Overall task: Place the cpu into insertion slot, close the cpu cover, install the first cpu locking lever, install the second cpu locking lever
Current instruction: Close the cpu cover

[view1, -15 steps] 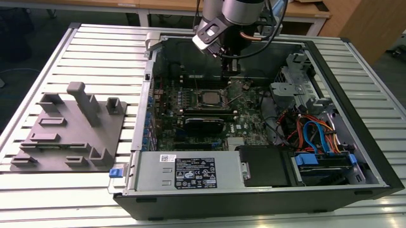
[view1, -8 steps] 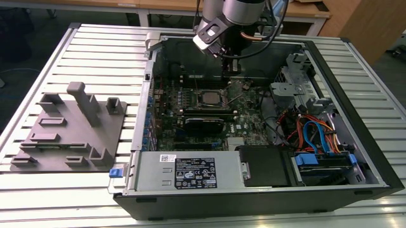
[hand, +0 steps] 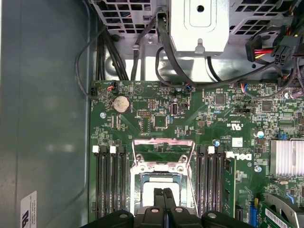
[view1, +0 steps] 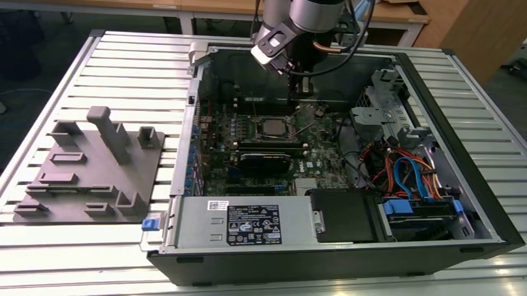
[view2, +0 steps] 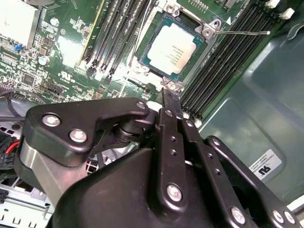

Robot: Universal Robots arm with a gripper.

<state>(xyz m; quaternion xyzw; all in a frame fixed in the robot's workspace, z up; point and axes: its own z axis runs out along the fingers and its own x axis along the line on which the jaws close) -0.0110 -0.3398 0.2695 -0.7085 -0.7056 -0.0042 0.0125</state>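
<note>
In the second wrist view the silver-grey cpu (view2: 173,47) lies flat in the insertion slot (view1: 270,127) on the green motherboard (view2: 71,42). The silvery cpu cover (view2: 197,54) stands open, and the chip lies uncovered. My gripper (view2: 171,95) is shut with nothing between the fingers. Its tips are in the air near the socket. In the first wrist view the gripper (hand: 166,191) hangs over the socket (hand: 156,166). A thin wire locking lever (view2: 247,32) sticks out sideways from a socket corner, unlatched. In the exterior view the gripper (view1: 300,92) reaches into the case just behind the socket.
The open computer case (view1: 461,203) lies on a slatted table (view1: 123,55). Black memory slots (view2: 218,71) flank the socket. A drive cage and cables (view1: 403,166) fill the exterior view's right. A grey fixture block (view1: 91,166) stands at its left, and a finned heatsink (hand: 287,156) is nearby.
</note>
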